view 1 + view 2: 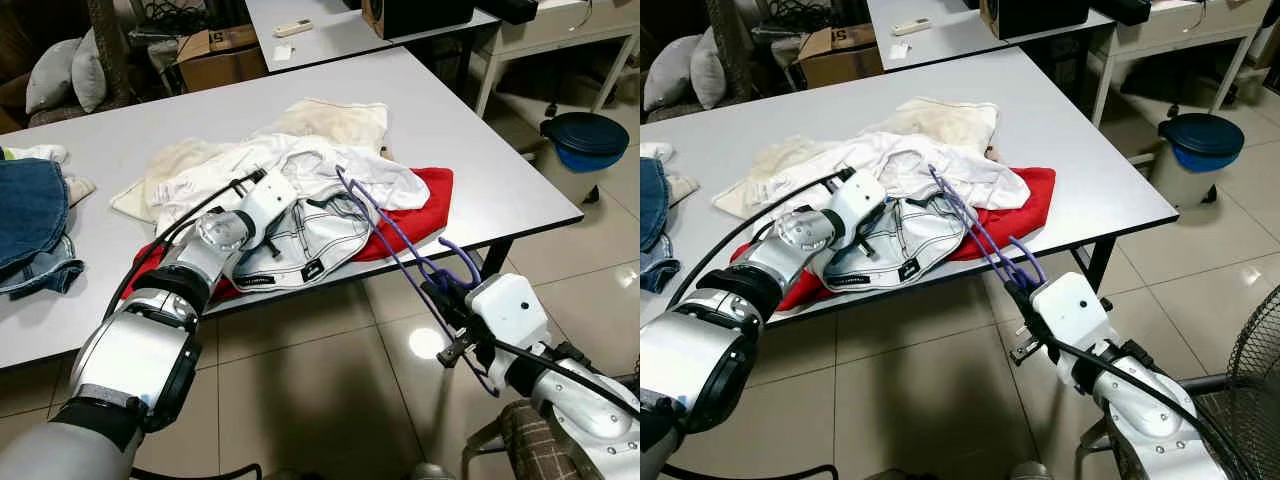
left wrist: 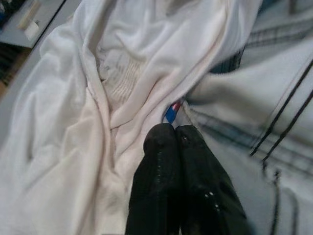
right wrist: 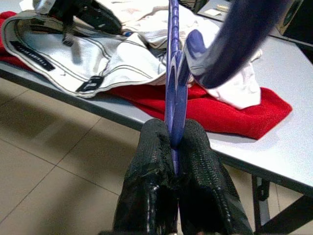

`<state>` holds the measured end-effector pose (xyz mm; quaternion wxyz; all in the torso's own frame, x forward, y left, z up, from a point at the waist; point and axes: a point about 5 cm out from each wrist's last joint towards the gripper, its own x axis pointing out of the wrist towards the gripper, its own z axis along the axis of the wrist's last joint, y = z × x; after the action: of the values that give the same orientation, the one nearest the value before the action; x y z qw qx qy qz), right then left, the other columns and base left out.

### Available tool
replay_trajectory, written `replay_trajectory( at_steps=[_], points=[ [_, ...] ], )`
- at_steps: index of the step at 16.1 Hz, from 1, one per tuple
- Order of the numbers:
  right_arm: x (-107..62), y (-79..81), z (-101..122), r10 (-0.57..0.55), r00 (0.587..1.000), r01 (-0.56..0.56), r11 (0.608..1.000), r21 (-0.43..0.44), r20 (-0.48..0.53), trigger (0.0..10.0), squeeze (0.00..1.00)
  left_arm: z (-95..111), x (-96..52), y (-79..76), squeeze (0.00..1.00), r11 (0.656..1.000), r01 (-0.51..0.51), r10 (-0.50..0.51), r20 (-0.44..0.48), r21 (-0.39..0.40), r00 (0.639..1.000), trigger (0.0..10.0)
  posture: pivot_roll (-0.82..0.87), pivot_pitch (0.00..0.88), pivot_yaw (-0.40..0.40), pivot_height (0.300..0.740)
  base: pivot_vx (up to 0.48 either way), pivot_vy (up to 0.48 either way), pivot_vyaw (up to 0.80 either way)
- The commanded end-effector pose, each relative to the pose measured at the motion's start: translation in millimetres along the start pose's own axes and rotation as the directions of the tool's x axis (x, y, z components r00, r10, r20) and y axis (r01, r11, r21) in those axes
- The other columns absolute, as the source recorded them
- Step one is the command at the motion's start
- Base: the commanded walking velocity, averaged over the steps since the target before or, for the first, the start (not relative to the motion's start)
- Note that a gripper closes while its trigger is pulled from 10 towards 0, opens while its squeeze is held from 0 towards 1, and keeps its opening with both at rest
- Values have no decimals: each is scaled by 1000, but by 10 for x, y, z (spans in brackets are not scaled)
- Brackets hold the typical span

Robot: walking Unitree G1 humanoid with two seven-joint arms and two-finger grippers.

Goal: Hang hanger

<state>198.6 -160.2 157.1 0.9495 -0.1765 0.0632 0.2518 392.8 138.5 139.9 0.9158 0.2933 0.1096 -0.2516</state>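
Note:
A purple plastic hanger (image 1: 385, 228) is clamped in my right gripper (image 1: 440, 295), which is shut on its lower part beyond the table's front edge. The hanger slants up over the clothes pile, its hook (image 1: 460, 262) near the gripper. In the right wrist view the hanger (image 3: 173, 73) rises from between the fingers (image 3: 151, 161). My left gripper (image 2: 173, 128) is shut, its tips pressed into a fold of a white shirt (image 1: 300, 160) next to a white garment with dark piping (image 1: 300, 245). Both lie on a red cloth (image 1: 425, 210).
The pile sits near the front of a white table (image 1: 480, 150). Jeans (image 1: 30, 225) lie at its left end and a cream cloth (image 1: 340, 120) behind the pile. A blue bin (image 1: 590, 140) stands on the tiled floor to the right, and a fan (image 1: 1250, 380) is close to my right arm.

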Motion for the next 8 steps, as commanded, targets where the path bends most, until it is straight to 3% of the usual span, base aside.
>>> replay_trajectory(
  at_steps=[1,4,8],
  points=[
    [-16,42,25,9,1000,-9,1000,13,11,10000,0,-50,-16,-35,1000,992,52,-49,27,-115,998,10000,-238,40,172,740,0,0,0],
    [-26,66,-6,3,1000,-3,1000,15,-3,10000,0,-85,-18,-89,1000,989,85,-81,33,-118,996,10000,-246,33,186,740,0,0,0],
    [-60,72,-44,4,999,-4,1000,0,-33,10000,0,-168,-38,-51,1000,997,20,-22,-22,-68,1000,10000,-259,23,195,740,0,0,0]
  ],
)
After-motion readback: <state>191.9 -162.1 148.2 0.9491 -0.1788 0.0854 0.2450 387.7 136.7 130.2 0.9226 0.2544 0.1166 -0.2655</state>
